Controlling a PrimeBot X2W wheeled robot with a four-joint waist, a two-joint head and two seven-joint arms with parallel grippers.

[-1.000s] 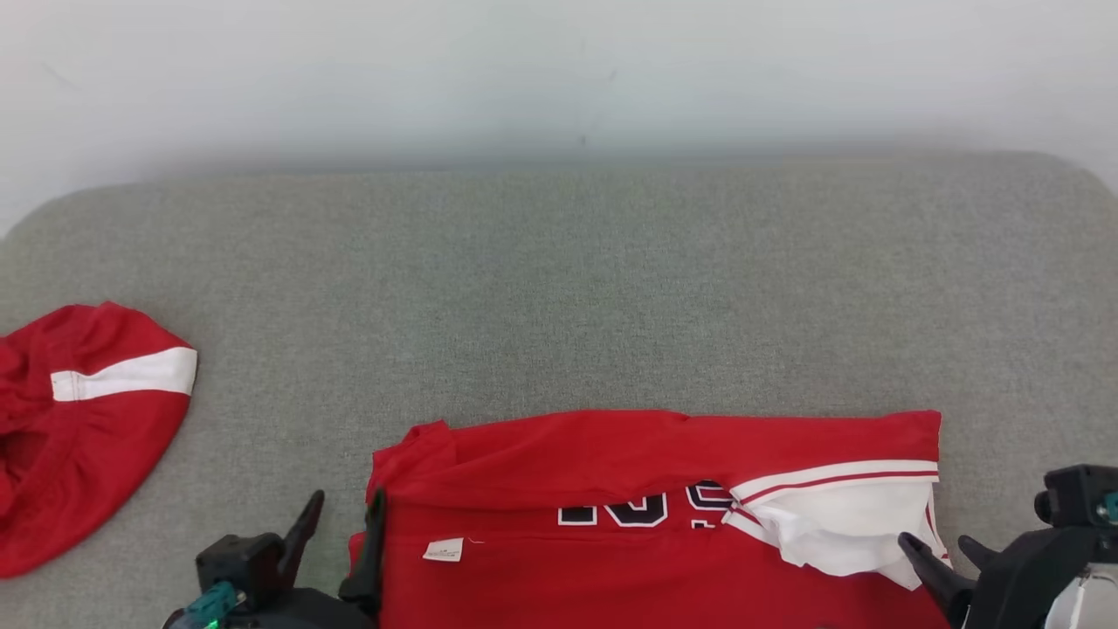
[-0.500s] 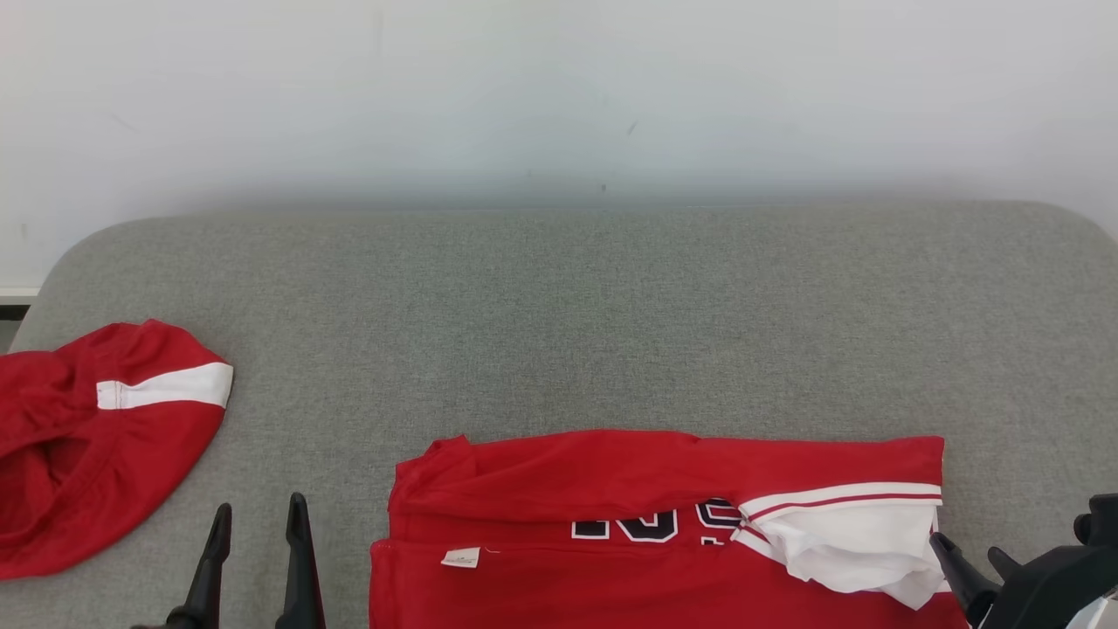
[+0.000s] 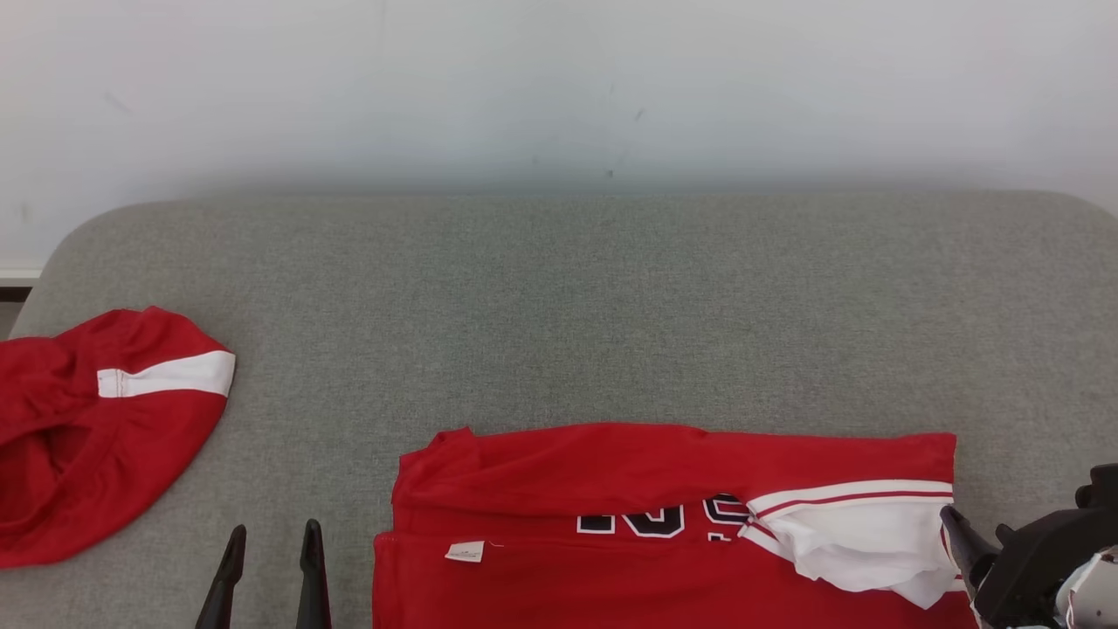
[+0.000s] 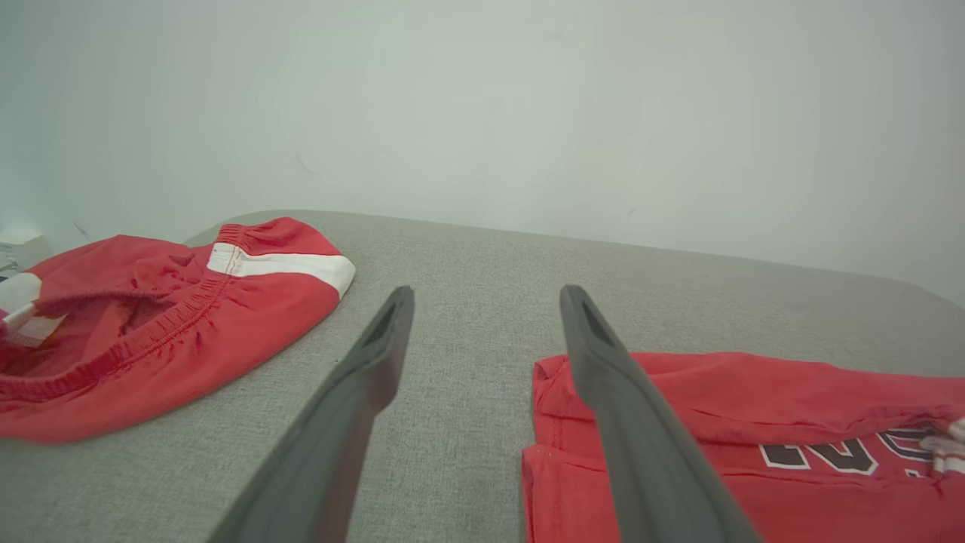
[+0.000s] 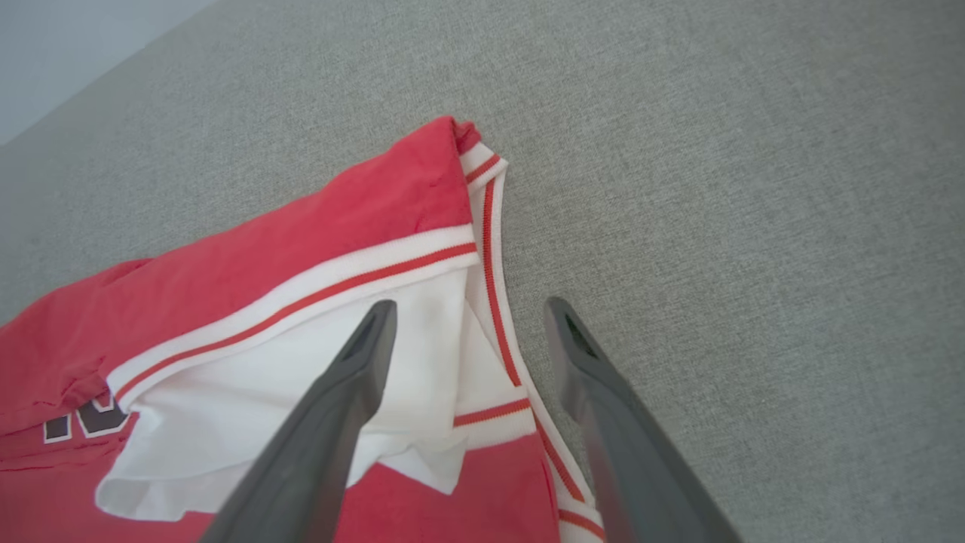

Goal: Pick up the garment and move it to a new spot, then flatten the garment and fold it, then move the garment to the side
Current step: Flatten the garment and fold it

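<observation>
— Do the grippers hold something?
— No, both are wide open and empty. The left gripper [image 3: 274, 527] stands over the bare grey padded surface [image 3: 559, 306], just beside the left end of the red jersey [image 3: 611, 472], and does not touch it. The right gripper [image 3: 974, 520] is at the other end. One of its fingers is over the white flap [image 3: 860, 542], the other over the grey cloth beside the striped edge. Whether the tips touch the fabric, I cannot tell.
— And the place around?
— The surface is wide, with rounded far corners, and behind it is a plain white wall [image 3: 559, 87]. Far on the left lies a second red garment [image 3: 96, 454] with a white band, crumpled, well apart from the jersey.
— How does the jersey lie?
— Folded, at the near edge, in front of the robot. Its long axis goes from left to right. The end with white and red trim points to the robot's right, and a small white label [image 3: 465, 551] sits near the left end. A fold partly covers the dark letters [image 3: 651, 521]
</observation>
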